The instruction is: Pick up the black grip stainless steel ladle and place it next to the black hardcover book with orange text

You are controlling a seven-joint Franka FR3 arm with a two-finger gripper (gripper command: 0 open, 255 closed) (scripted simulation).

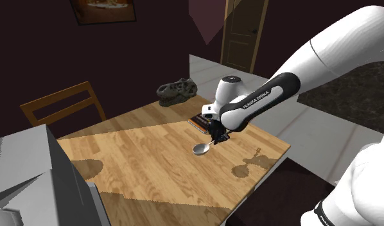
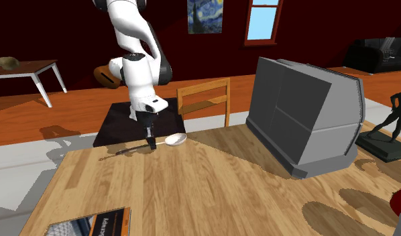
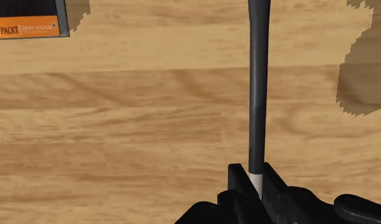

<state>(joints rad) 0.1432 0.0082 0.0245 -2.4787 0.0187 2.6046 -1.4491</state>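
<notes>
My black gripper (image 1: 218, 137) is shut on the ladle's dark handle (image 3: 257, 89), fingers (image 3: 237, 181) clasping it near its pale end. The shiny ladle bowl (image 1: 201, 149) hangs just above the wooden table (image 1: 152, 173), beside the gripper toward the shoulder view's left. In the second exterior view the bowl (image 2: 175, 139) sticks out to the right of the gripper (image 2: 151, 142), with its shadow on the wood. The black book with an orange strip (image 1: 200, 120) lies flat just beyond the gripper; its corner (image 3: 27, 22) shows in the wrist view, and it sits near the skull-like figure.
A large grey box (image 2: 306, 114) stands on the table's far part. A dark skull-like figure (image 1: 178, 91) sits at the table corner behind the book. A wooden chair (image 1: 62, 106) stands at one side, and a dark statue (image 2: 387, 127) near the box.
</notes>
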